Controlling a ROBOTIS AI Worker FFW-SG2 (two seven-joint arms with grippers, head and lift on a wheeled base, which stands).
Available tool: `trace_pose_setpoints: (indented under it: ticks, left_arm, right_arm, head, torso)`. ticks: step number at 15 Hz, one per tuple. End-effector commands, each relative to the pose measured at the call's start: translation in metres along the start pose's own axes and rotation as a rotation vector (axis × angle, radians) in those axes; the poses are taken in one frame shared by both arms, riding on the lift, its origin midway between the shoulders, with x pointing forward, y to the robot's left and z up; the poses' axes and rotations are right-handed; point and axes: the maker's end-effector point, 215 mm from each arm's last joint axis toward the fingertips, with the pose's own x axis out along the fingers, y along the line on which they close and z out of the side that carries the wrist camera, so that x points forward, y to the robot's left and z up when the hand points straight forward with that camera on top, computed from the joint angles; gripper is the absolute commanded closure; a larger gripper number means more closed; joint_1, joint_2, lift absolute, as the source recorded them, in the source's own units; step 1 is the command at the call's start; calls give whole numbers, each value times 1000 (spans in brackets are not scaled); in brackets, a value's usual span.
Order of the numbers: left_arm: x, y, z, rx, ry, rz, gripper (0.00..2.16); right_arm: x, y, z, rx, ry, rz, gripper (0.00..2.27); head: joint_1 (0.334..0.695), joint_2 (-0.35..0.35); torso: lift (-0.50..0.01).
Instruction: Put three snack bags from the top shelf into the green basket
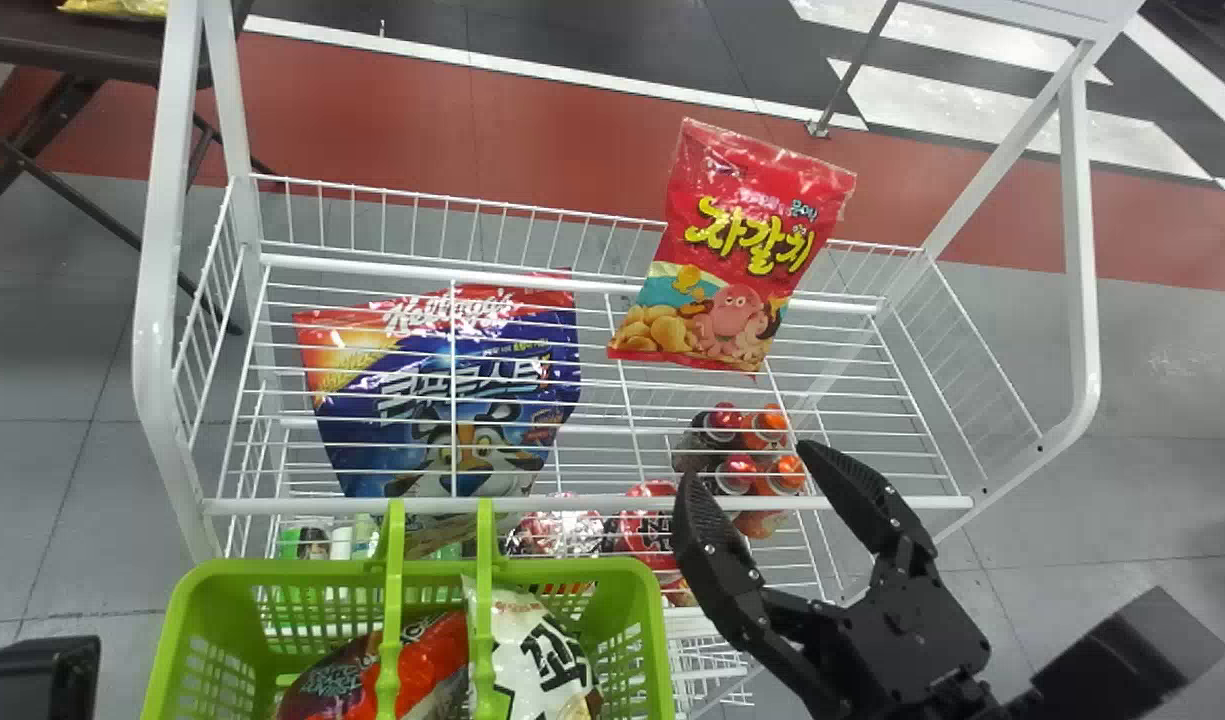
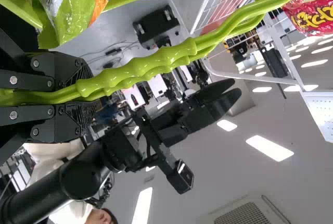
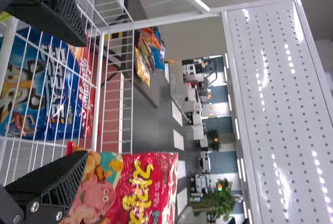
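Right gripper (image 1: 748, 464), fingers parted on nothing, near the top shelf's (image 1: 592, 504) front edge; beyond, by the back edge, one red snack bag (image 1: 737, 240) apparently remains, a white bag (image 1: 542, 660) and a dark-red bag (image 1: 432, 655) being already inside the green basket (image 1: 272, 574).

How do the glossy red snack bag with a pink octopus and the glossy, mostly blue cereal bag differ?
The red bag is on the white wire top shelf; the blue bag is below, seen through its wires. The red bag looks smaller than the blue one. Both are glossy printed bags.
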Motion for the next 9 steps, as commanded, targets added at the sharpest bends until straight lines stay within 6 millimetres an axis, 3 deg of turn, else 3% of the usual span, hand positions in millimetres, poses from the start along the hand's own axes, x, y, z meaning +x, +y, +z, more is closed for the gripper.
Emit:
trace_pose_setpoints:
  ticks: [1, 9]
  left_arm:
    - [1, -1, -2, -4, 0, -4, 1453]
    - [-1, -7, -5, -2, -8, -6, 1453]
  right_arm:
    - [-1, -4, 1, -11, -5, -18, 76]
    - [0, -13, 3, -8, -13, -77, 73]
  head:
    - [695, -350]
    - [695, -350]
  torso:
    - [-46]
    - [-46]
